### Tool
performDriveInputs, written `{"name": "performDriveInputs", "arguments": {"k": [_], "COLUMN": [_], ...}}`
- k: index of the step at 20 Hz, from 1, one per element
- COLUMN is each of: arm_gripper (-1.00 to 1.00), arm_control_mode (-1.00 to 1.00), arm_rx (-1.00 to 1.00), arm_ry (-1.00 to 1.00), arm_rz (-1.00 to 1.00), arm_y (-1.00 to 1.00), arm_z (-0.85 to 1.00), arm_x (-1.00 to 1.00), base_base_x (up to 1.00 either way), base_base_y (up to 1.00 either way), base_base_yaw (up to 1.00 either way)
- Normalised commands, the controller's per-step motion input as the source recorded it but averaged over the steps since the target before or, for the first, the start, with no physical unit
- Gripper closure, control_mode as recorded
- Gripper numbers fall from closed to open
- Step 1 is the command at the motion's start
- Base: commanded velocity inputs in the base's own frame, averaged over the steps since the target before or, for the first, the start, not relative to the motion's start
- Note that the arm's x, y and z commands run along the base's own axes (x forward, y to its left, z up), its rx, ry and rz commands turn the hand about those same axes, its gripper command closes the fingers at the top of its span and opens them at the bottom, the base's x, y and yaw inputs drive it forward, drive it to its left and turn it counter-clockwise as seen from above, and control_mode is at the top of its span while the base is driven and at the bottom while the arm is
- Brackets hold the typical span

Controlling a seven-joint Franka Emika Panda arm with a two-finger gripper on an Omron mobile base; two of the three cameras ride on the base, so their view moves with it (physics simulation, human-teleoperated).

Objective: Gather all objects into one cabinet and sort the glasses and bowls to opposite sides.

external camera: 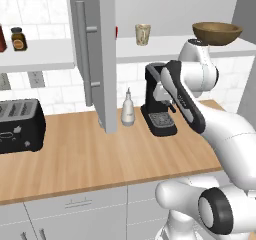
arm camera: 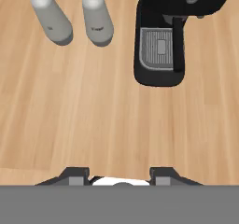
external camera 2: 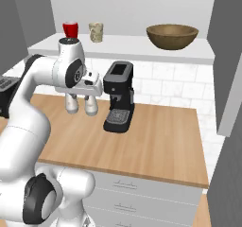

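We see the cabinet (external camera: 95, 59) standing open above the wooden counter (external camera: 100, 154), its grey door swung out toward us with the long bar handle facing the room. On its white shelf (external camera 2: 132, 45) the task's pieces are already lined up: the red glass (external camera 2: 70, 30) sits furthest to one end, the beige glass (external camera 2: 96, 32) just beside it, and the wooden bowl (external camera 2: 172, 36) well apart at the opposite end. We cannot make out a salmon-orange glass anywhere on the shelf.

The gripper (arm camera: 120, 175) points down at bare counter, with the black coffee machine (arm camera: 161, 45) and two white bottles (arm camera: 74, 20) ahead of it in the hand view. Its finger tips (arm camera: 74, 174) stand part-way apart with nothing between them — it carries no load.

Our judgement is that the sorting looks largely done, with glasses on one side and the bowl on the other, and the arm sits between steps. The next move calls for finding any piece not yet on this shelf — likely the third glass — which means raising or turning the hand to search. If nothing remains, what is left is to draw the arm clear of the shelf.
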Motion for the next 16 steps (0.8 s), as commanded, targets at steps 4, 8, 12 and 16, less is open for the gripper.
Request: {"name": "performDriveInputs", "arguments": {"k": [4,8,12,16], "arm_gripper": [-1.00,-1.00,-1.00,-1.00], "arm_control_mode": [-1.00,-1.00,-1.00,-1.00], "arm_rx": [0.01,0.05,0.00,0.00], "arm_ry": [0.00,-0.11,-0.39,-0.50], "arm_rz": [0.00,0.00,0.03,0.03], "arm_y": [0.00,0.00,0.00,0.00], "arm_z": [-0.05,-0.04,0.25,0.44], "arm_x": [-0.05,-0.57,-0.95,-0.96], "base_base_x": [0.00,0.00,0.00,0.00], "base_base_y": [0.00,0.00,0.00,0.00], "base_base_yaw": [0.00,0.00,0.00,0.00]}}
